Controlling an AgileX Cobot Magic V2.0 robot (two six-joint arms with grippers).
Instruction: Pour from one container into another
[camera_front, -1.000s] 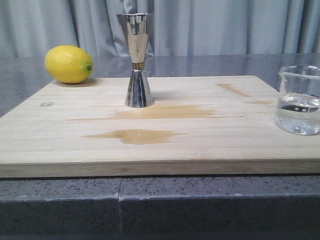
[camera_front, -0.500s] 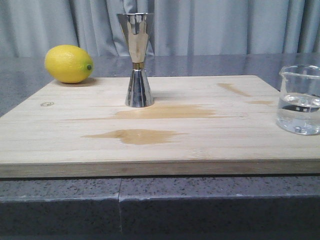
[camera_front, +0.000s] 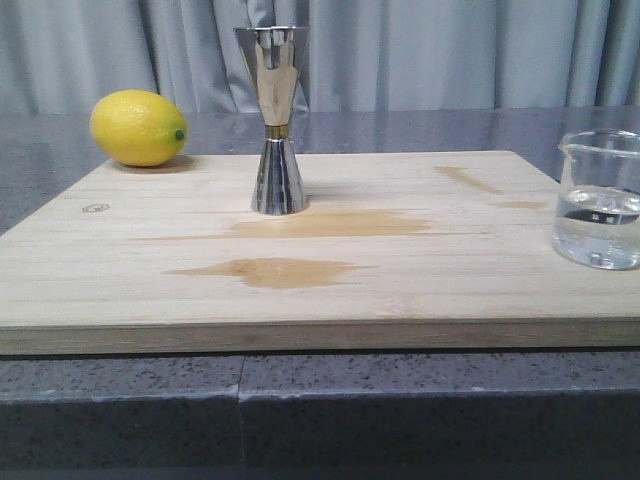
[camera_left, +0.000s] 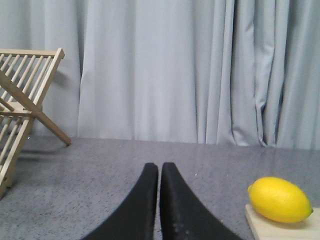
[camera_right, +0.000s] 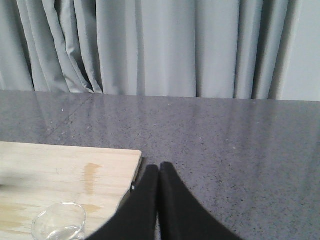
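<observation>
The clear glass beaker (camera_front: 598, 200) with a pouring lip stands at the right edge of the wooden board (camera_front: 300, 290), holding clear liquid. Its rim (camera_right: 58, 220) also shows in the right wrist view. The steel hourglass jigger (camera_front: 273, 120) with a gold waist band stands upright at the board's back centre. My left gripper (camera_left: 159, 167) is shut and empty above the grey counter, left of the board. Shut and empty too, my right gripper (camera_right: 159, 167) hovers just off the board's right side, beside the beaker. Neither gripper appears in the front view.
A yellow lemon (camera_front: 137, 127) lies at the board's back left corner, where the left wrist view shows the lemon (camera_left: 279, 199) too. Wet stains (camera_front: 275, 270) mark the board's middle. A wooden drying rack (camera_left: 22, 100) stands far left. Grey curtains hang behind the counter.
</observation>
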